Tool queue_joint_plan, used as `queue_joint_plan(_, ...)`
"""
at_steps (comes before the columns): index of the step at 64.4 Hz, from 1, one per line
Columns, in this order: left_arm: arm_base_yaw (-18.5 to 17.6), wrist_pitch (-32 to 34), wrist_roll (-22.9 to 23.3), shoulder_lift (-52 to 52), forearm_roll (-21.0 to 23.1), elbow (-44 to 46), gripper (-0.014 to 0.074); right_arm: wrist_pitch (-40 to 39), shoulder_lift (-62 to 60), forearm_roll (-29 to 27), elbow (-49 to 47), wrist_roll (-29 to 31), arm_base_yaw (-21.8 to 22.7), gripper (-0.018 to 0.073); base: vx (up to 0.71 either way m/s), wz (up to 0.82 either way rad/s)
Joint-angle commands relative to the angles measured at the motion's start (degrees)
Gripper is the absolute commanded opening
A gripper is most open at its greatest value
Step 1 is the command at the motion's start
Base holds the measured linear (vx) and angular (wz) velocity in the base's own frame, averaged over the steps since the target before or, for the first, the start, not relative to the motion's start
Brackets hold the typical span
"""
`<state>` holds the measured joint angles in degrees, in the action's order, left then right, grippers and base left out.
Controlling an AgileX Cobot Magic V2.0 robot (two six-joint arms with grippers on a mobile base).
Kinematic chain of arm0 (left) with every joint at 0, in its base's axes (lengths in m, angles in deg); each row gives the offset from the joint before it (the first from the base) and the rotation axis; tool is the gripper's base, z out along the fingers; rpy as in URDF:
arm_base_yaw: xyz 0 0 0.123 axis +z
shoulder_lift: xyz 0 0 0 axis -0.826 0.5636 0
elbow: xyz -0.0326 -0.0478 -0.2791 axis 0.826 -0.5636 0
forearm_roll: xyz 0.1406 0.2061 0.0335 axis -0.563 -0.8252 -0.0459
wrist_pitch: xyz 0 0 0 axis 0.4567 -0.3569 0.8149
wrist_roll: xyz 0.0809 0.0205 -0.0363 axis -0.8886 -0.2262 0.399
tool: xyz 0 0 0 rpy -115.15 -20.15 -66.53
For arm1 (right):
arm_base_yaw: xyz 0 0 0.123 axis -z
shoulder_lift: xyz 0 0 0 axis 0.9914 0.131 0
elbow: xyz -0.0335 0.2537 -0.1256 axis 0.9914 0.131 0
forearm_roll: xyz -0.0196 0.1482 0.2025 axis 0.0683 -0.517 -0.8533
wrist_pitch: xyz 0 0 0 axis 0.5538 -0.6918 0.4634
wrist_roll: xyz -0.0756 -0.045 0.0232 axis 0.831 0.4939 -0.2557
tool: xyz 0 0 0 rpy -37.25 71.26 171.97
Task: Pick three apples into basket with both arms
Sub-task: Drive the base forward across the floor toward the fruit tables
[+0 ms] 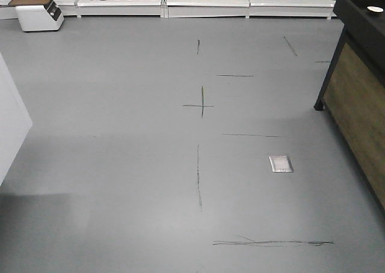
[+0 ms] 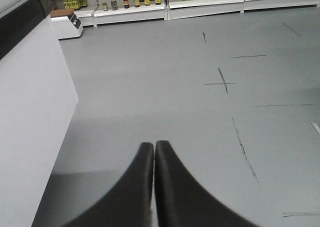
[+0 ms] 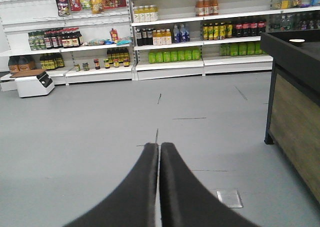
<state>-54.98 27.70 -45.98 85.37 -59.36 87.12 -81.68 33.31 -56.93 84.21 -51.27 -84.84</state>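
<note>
No apples and no basket show in any view. My left gripper (image 2: 154,144) hangs over bare grey floor, its two dark fingers pressed together with nothing between them. My right gripper (image 3: 159,146) is likewise shut and empty, pointing across the floor toward the shop shelves. Neither arm appears in the front view.
A dark counter with a wood panel (image 1: 361,74) (image 3: 295,107) stands at the right. A white cabinet side (image 2: 30,112) (image 1: 12,128) rises at the left. Stocked shelves (image 3: 170,37) line the far wall, with a small white machine (image 1: 40,13) at their left end. A metal floor plate (image 1: 281,163) lies in the grey floor.
</note>
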Motion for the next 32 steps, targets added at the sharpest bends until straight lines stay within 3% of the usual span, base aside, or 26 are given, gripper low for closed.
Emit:
queue_joint_plan(1, -0.06, 3.89, 0.38, -1.24, -0.03, -1.53, -0.0007, -4.3, -0.48, 0.13, 0.57, 0.1, 0.07, -0.0004, 0.06, 0.03)
queue_joint_plan(32, -0.06, 3.89, 0.38, -1.24, -0.03, -1.53, -0.0007, -4.3, -0.48, 0.13, 0.57, 0.1, 0.07, -0.0004, 0.08, -0.01)
